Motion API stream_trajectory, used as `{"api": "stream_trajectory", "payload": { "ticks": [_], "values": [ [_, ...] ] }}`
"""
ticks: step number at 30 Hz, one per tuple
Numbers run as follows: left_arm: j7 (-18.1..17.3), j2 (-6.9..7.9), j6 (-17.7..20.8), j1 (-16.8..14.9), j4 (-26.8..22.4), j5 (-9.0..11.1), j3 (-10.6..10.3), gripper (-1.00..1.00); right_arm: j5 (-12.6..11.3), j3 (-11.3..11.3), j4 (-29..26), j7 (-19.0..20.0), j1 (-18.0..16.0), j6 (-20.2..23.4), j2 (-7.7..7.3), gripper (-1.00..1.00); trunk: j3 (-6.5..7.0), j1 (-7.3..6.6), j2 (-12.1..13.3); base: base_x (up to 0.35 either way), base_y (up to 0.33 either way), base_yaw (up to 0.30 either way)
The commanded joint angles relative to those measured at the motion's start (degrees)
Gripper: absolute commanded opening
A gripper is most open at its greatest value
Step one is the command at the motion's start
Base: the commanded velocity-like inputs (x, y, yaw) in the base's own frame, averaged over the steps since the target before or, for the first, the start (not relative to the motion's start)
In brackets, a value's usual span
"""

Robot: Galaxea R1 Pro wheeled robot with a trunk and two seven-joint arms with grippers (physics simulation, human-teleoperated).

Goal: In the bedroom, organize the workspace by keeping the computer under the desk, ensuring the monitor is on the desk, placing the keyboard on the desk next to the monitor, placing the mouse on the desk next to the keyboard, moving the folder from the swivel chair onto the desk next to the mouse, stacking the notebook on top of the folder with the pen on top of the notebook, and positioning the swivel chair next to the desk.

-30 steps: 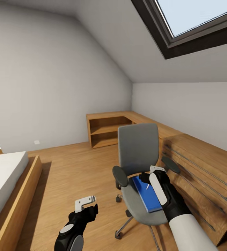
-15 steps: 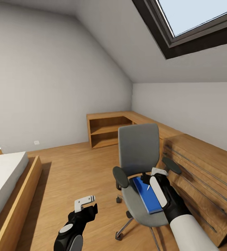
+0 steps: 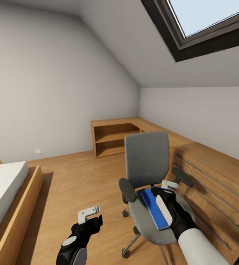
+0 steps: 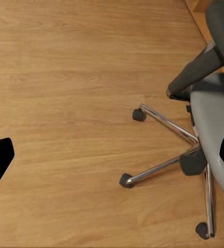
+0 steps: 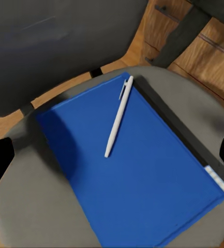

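Folder (image 5: 143, 181) on swivel chair (image 3: 146, 162) (pen (image 5: 118, 117) atop), seat margins bare

Nothing to read here, honestly. The blue folder (image 5: 137, 170) is plain, no title or label on its cover, and the pen (image 5: 118, 115) lying on it has no brand I can make out. The swivel chair (image 3: 146, 158) carries no logo or tag either.
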Motion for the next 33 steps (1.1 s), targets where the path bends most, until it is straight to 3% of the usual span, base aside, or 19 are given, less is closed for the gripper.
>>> {"api": "stream_trajectory", "payload": {
  "ticks": [1, 6, 12, 24, 33],
  "values": [
    [0.6, 0.01, 0.1, 0.0, -0.1, 0.6, -0.1, 1.00, 0.0, 0.2, 1.2, -0.3, -0.1, -1.5, -0.06, 1.00, -0.07, 0.02, 0.0, 0.199, 0.000, 0.000],
    [0.5, 0.01, 0.1, 0.0, -0.1, 0.6, 0.0, 1.00, 1.1, 0.3, 6.3, 1.6, -0.3, -5.7, -0.10, 1.00, -0.07, 0.02, 0.0, 0.091, 0.000, 0.000],
    [0.5, 0.01, 0.1, 0.0, -0.1, 0.6, -0.2, 1.00, 7.2, 0.2, 18.2, 3.9, -2.6, -12.9, -0.08, 1.00, -0.07, 0.02, 0.0, 0.173, 0.000, 0.000],
    [0.4, 0.01, 0.2, 0.0, -0.1, 0.7, -0.3, 1.00, 7.5, 0.0, 21.3, 4.1, -4.1, -15.7, -1.37, 1.00, -0.07, 0.02, 0.0, 0.063, 0.000, 0.000],
    [0.3, 0.01, 0.2, 0.0, -0.1, 0.8, -0.2, 1.00, 7.3, -0.1, 21.6, 4.1, -4.2, -15.7, -1.46, 1.00, -0.07, 0.02, 0.0, 0.123, 0.000, 0.000]
  ]
}}
